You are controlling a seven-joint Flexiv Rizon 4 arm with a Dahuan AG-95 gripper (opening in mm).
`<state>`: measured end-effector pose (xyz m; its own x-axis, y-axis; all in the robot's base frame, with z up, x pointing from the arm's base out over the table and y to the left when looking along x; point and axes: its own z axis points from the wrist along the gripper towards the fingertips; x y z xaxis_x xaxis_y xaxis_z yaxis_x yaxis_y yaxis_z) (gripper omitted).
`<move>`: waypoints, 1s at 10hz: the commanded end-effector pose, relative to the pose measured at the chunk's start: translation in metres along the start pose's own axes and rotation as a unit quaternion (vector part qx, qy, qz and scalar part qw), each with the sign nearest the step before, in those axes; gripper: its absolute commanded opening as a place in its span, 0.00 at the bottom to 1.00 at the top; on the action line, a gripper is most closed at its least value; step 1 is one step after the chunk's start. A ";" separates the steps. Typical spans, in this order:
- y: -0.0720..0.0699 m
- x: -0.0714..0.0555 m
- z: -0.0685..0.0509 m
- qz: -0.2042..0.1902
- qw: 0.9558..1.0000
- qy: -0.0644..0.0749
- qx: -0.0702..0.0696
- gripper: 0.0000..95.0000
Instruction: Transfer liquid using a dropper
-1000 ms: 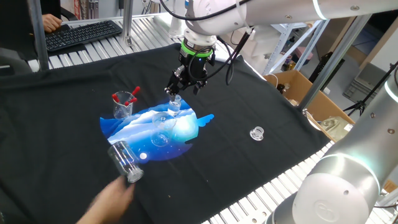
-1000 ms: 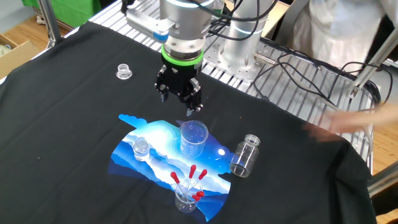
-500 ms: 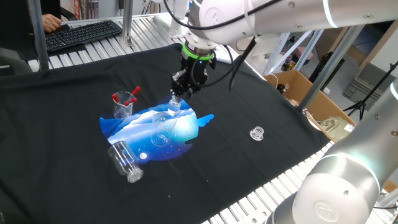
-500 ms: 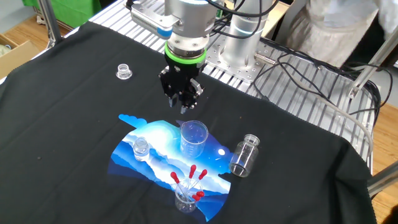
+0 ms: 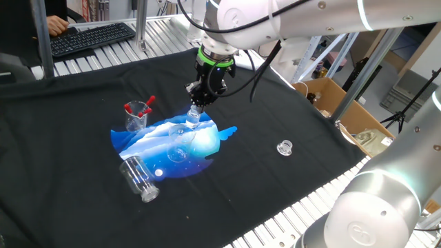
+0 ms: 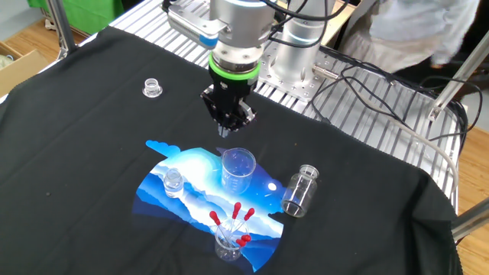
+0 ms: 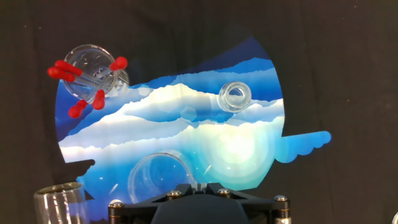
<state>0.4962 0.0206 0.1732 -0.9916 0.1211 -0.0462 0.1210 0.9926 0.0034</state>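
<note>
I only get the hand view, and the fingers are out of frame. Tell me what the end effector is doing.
Observer: The end effector is shut, holding nothing, hanging above the table.
Operator: Report anything lying off the mat.
Observer: A small clear cap sits alone on the black cloth, well away from the mat.
Operator: Describe the jar at my frame's corner.
Observer: The jar lies on its side.

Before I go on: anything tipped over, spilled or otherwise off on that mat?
One thing: the clear jar lies on its side at the mat's edge, mouth open. The beaker and the cup of droppers stand upright. No spill is visible.
</note>
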 end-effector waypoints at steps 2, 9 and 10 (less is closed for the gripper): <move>0.016 0.002 0.004 0.031 1.000 -0.003 0.001 0.00; 0.065 -0.006 0.024 0.093 0.996 -0.007 -0.004 0.00; 0.070 -0.009 0.024 0.098 0.995 -0.006 -0.003 0.00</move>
<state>0.5166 0.0904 0.1496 -0.9471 0.3155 -0.0589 0.3149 0.9489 0.0200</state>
